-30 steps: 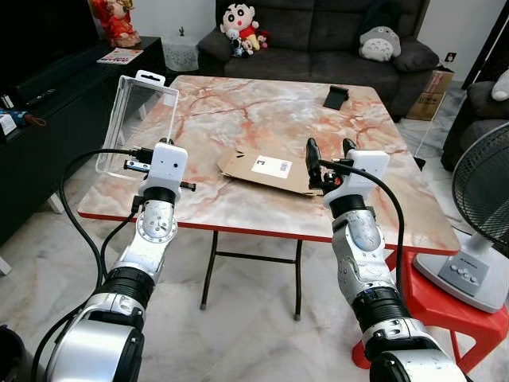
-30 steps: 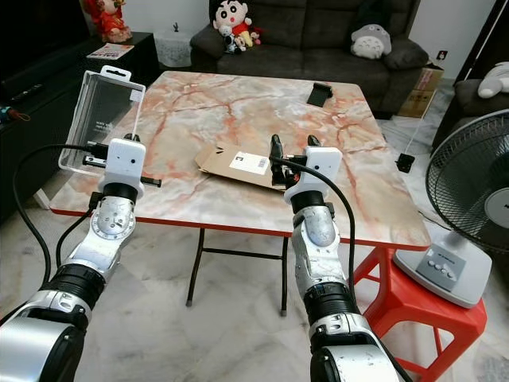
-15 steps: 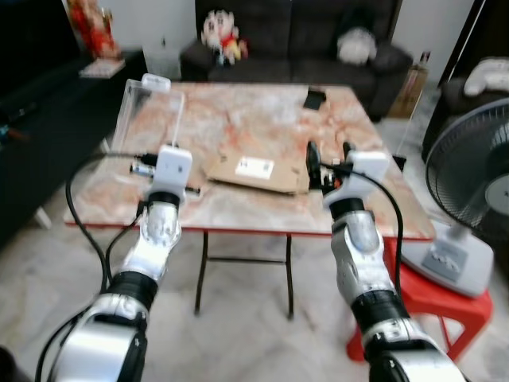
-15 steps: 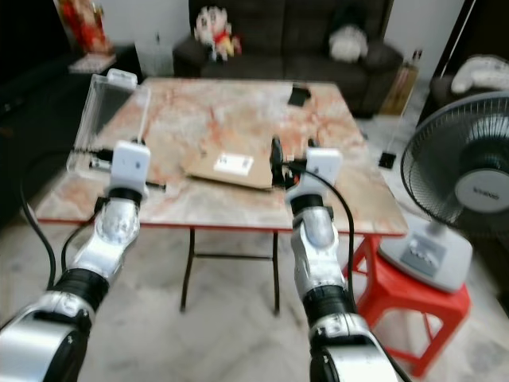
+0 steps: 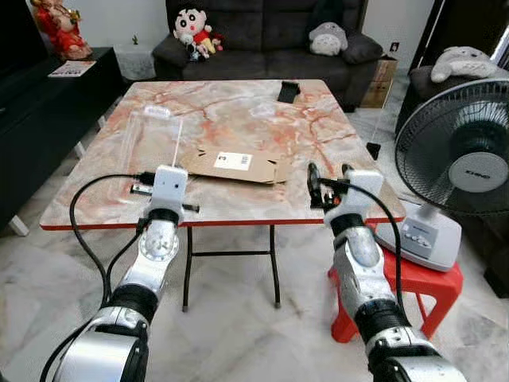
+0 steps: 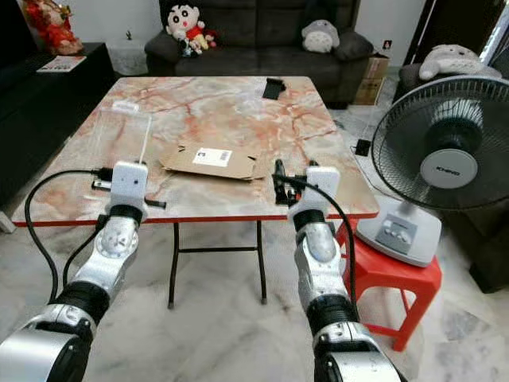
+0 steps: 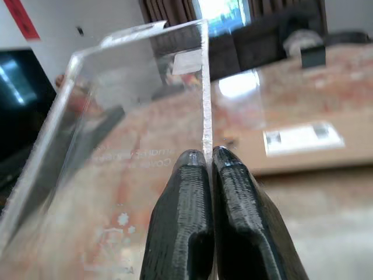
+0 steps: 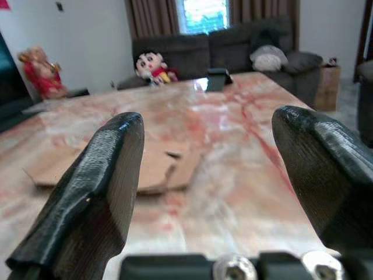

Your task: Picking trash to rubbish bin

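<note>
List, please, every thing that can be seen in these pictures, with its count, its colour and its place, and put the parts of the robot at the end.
Table: one, pink-orange marble top with red edge, before the robot.
Clear plastic package: one, transparent, over the table's left part, its edge pinched by the left tool.
Flattened cardboard: one, brown with a white label, lying mid-table near the front.
Small black object: one, on the far side of the table.
Sofa: one, dark grey, behind the table, soft toys on it.
Fan: one, white and black, right of the table.
Stool: one, red, under the fan.
Left tool: one, black fingers, shut on the package.
Right tool: one, black fingers, open, at the table's front right edge.
</note>
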`<state>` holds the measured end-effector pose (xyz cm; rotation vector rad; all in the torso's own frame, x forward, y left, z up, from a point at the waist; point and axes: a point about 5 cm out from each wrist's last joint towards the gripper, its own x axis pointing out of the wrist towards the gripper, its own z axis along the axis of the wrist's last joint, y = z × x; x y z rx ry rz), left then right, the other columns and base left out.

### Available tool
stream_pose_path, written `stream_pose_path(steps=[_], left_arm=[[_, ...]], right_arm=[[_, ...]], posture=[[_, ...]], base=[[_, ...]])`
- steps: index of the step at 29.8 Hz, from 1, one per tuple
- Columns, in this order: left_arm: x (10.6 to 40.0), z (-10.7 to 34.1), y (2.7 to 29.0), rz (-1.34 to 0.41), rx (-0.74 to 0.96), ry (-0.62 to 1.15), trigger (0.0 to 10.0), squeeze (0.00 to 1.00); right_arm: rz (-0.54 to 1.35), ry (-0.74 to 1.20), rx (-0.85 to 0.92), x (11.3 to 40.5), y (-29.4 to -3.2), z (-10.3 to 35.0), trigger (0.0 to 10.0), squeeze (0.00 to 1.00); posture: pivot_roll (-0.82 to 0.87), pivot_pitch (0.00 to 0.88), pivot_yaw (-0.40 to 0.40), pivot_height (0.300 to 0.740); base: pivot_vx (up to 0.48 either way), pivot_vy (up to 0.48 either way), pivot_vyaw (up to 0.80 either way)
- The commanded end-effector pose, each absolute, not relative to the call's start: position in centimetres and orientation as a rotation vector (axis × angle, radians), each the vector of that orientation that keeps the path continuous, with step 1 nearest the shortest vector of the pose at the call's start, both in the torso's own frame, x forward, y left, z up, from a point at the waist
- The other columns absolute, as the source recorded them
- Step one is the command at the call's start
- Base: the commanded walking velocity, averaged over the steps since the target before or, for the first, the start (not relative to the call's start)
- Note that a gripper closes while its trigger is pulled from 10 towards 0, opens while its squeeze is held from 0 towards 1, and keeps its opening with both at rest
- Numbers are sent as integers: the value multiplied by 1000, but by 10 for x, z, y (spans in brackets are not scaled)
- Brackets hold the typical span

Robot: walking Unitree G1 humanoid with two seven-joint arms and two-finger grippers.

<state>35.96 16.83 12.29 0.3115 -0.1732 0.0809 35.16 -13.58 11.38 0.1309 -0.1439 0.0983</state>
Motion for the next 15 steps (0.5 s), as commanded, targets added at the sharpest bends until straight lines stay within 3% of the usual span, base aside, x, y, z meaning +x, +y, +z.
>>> stream_pose_path(steps=[1,15], left_arm=[[356,113,173,93,302,-130,10000,0],[338,79,176,76,295,-24,10000,0]], right_arm=[[79,-115,122,349,-142,106,10000,0],[68,26,99,330,-146,66,10000,0]], posture=[[-53,0,-11,740],[-48,0,-16,740]], base=[[0,0,0],[0,0,0]])
